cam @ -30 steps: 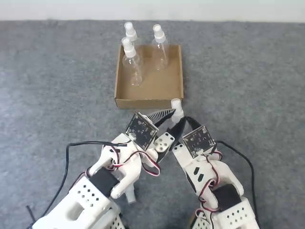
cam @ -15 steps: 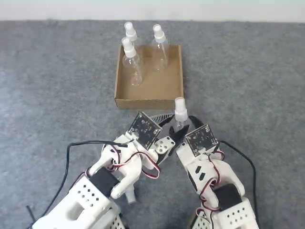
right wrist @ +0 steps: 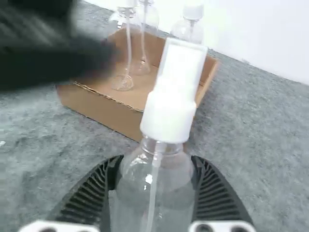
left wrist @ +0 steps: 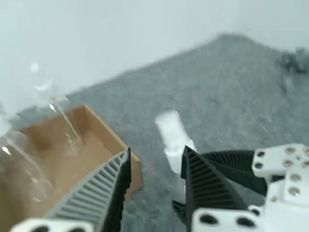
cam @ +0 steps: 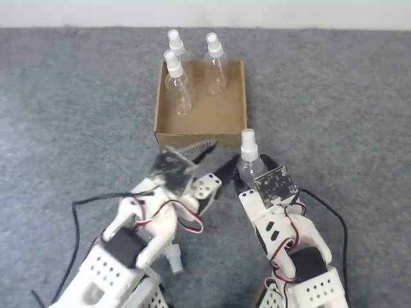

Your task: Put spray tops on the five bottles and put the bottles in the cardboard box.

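We've got a clear plastic bottle (right wrist: pixel 153 198) with a white spray top (right wrist: pixel 174 92), upright in the right claw (right wrist: pixel 155 166). Its ribbed black fingers clamp the bottle mid-frame, just below the brown cardboard box (cam: pixel 200 133). Three capped bottles (cam: pixel 178 86) stand at the box's upper end, their glassy bases hard to make out. The left claw (left wrist: pixel 156 154) is partly open, blurred, over the grey carpeted bench (cam: pixel 334 96).
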`<state>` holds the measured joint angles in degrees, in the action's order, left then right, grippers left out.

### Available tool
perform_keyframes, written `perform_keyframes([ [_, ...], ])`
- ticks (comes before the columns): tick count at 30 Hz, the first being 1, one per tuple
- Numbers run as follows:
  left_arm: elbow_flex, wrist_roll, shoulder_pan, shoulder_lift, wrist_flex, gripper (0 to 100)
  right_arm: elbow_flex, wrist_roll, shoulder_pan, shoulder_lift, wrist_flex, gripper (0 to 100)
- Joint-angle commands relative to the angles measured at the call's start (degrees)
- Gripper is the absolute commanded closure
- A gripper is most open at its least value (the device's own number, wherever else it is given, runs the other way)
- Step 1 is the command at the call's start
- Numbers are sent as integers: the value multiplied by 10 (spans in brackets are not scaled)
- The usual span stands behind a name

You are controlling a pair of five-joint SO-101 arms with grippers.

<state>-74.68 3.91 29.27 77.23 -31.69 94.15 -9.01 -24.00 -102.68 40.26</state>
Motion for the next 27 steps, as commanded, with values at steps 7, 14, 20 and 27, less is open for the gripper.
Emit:
perform_keyframes([
  [7,33,1,-88,164,-84,840,22,-8,19,-14,-53,992],
  [14,-27,10,-198,246,-116,840,23,-4,19,-13,-54,992],
  [20,-111,60,-267,271,-96,838,23,-4,19,-13,-53,992],
  [27,-165,98,-337,271,-32,838,23,-7,19,-13,-53,992],
])
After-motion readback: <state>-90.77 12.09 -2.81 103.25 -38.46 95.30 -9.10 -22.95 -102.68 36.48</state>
